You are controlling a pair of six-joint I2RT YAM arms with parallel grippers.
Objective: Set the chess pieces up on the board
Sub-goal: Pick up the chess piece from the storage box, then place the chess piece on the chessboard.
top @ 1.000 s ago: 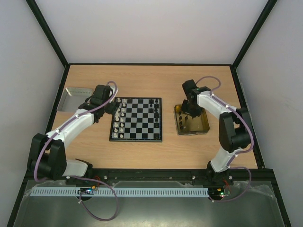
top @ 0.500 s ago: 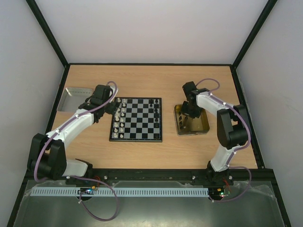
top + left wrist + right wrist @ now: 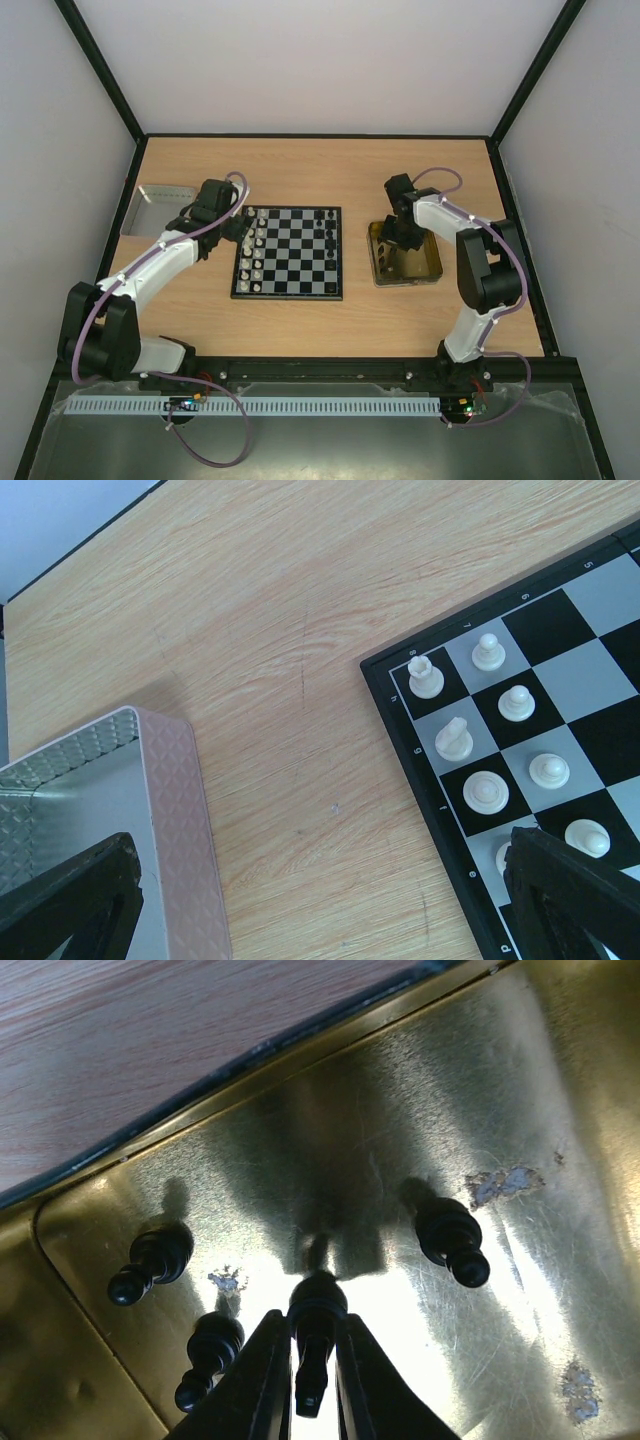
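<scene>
Right gripper (image 3: 313, 1365) has narrowed over last second; it has also moved down slightly. Fingers now pinch black piece (image 3: 317, 1310) in yellow tray (image 3: 480, 1090). Three more black pieces (image 3: 452, 1240) lie close around fingers. Left gripper (image 3: 320, 890) spread fully wide, holding nothing, hovering above table (image 3: 280, 630). Board (image 3: 395, 720) with white pieces (image 3: 515, 702) lies under one finger, silver tray (image 3: 185, 810) under other.
</scene>
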